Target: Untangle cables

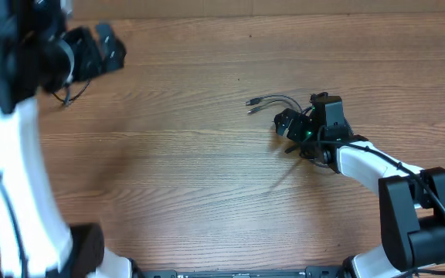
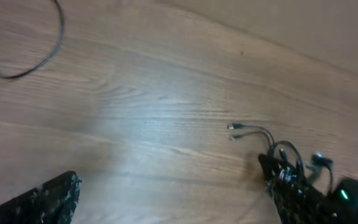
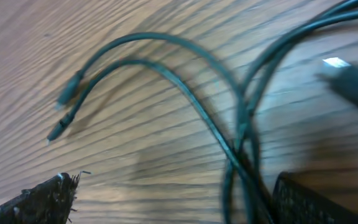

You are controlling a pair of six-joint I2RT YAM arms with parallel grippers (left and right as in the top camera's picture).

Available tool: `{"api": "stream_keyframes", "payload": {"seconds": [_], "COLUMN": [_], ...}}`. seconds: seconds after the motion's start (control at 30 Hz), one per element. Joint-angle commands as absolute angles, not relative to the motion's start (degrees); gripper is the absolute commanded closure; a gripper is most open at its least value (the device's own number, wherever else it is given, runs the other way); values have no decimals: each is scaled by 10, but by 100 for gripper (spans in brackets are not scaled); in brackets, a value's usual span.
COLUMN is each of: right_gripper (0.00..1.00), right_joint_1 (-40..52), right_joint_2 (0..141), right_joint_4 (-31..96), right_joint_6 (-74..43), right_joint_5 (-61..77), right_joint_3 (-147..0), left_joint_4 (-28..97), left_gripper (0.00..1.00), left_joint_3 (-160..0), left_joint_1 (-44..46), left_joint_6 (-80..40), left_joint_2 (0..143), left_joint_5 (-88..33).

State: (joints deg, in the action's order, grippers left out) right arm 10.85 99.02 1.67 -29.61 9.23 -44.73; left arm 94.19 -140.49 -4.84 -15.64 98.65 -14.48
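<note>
Cables (image 1: 280, 99): partly hidden beneath right gripper (image 1: 306, 117); plugs blurred
Right gripper: low over cables; fingers spread
Left gripper (image 1: 105, 46): far-left corner; spread

Thin black cables (image 3: 241, 124) lie crossed on the tabletop (image 1: 207, 177), two plug ends side by side; another loose loop (image 2: 61, 34) lies well apart.

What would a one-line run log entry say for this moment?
left end effector: open, high above table | right end effector: open, low over tangled cables | status: tangle not yet pulled apart
</note>
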Motion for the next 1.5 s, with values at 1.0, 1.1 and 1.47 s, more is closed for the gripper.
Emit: {"api": "stream_keyframes", "payload": {"seconds": [1.0, 1.1, 1.47], "right_gripper": [11, 22, 33], "right_joint_1": [75, 75, 75], "right_joint_2": [542, 543, 669], "right_joint_4": [602, 515, 258], "right_joint_6": [-658, -677, -677], "right_joint_5": [26, 27, 27], "right_joint_3": [-445, -379, -282], "left_joint_4": [396, 359, 305], "left_gripper": [0, 0, 0], "left_joint_3": [-601, -594, -594], "left_joint_1": [103, 172, 280], "left_joint_6": [-189, -188, -189], "left_joint_2": [625, 657, 759], "left_joint_5": [-317, -262, -217]}}
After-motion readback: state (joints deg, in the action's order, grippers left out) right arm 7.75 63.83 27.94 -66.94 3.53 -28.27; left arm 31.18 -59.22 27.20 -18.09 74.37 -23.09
